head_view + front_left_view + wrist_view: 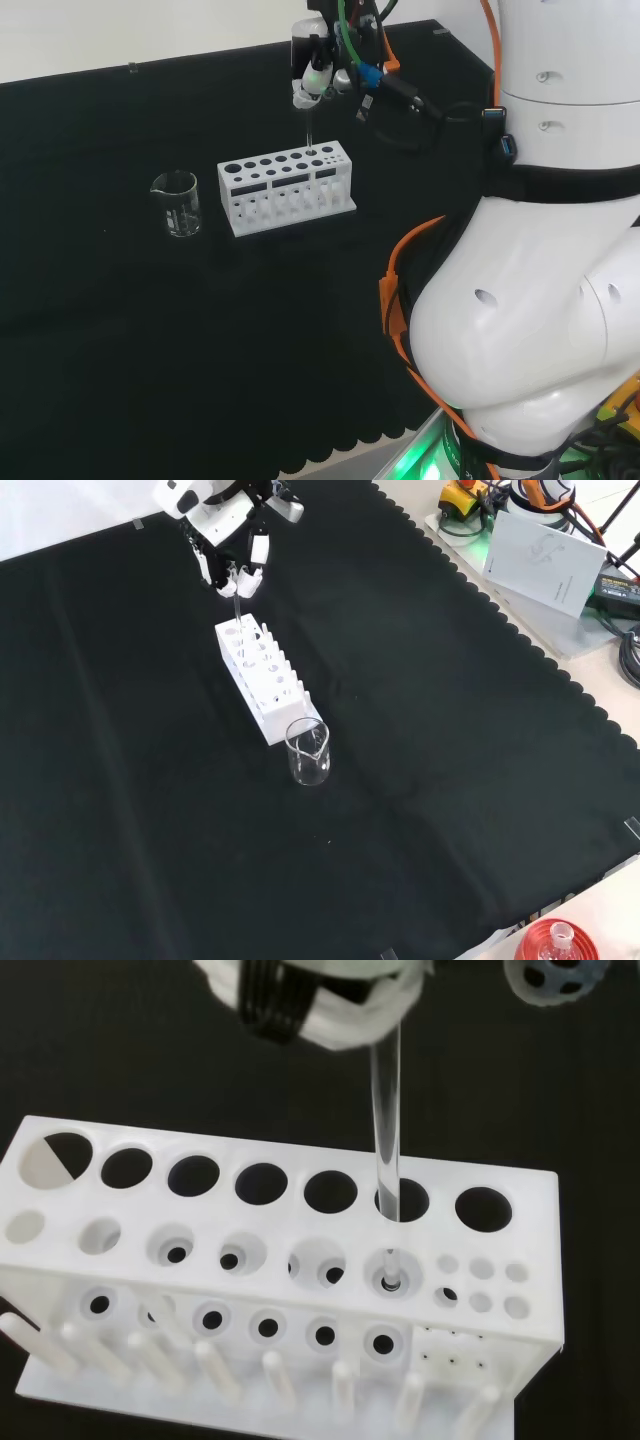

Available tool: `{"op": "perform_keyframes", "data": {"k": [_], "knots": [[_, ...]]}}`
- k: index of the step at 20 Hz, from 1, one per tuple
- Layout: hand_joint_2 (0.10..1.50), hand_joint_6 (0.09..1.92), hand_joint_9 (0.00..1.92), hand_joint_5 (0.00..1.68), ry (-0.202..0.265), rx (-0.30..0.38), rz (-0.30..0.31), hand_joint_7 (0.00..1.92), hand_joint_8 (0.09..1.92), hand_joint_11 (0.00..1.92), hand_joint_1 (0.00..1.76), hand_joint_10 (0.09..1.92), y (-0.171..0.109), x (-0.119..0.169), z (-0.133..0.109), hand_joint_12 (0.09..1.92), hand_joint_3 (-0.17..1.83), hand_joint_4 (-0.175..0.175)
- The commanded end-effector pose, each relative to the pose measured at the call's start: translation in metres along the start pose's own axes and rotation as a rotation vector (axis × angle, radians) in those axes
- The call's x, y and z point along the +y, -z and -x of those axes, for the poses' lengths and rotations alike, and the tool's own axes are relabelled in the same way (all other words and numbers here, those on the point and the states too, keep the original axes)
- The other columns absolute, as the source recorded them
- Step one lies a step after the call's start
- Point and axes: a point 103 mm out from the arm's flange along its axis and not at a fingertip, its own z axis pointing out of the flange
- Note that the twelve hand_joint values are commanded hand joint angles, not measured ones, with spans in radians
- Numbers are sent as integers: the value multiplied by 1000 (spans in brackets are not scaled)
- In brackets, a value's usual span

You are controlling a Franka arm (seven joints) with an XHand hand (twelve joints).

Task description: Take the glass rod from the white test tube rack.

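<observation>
A clear glass beaker [308, 752] stands just beside one short end of the white test tube rack [262, 679] — the near end in the front view, the left end in the head view — and it sits apart from the hand [232, 542], which hangs over the rack's opposite end. Around the rack the black cloth [420, 760] is bare, and the rack's other holes show as open dark circles in the wrist view, so the glass rod [388, 1130] has free space to its sides.

The rod stands upright in a hole near that far end of the rack, its lower tip still down inside the hole in the wrist view. The fingers [345, 1005] are curled in and pinch the rod's top end.

The tabletop is covered by the black cloth with a scalloped edge. In the front view a strip of pale surface beyond the cloth carries a white booklet [545, 552], cables and yellow-orange gear at the upper right, and a red ribbed ring [556, 945] with a flask on it shows at the bottom edge. In the head view — past the cloth's far edge — a pale wall rises.
</observation>
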Motion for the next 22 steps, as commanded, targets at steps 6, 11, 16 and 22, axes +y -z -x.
{"op": "perform_keyframes", "data": {"k": [6,11,16,22], "knots": [[542,774,1753,1189,9,-26,101,1434,622,1639,1328,89,14,-6,2,476,857,-175],[517,778,1764,1201,3,-26,110,1442,626,1651,1331,89,20,-9,4,455,896,-175],[495,749,1771,1224,-14,-51,99,1463,603,1660,1335,89,27,-14,2,445,920,-175],[481,696,1780,1251,-23,-64,88,1495,549,1673,1339,87,38,-26,-3,429,925,-175]]}}
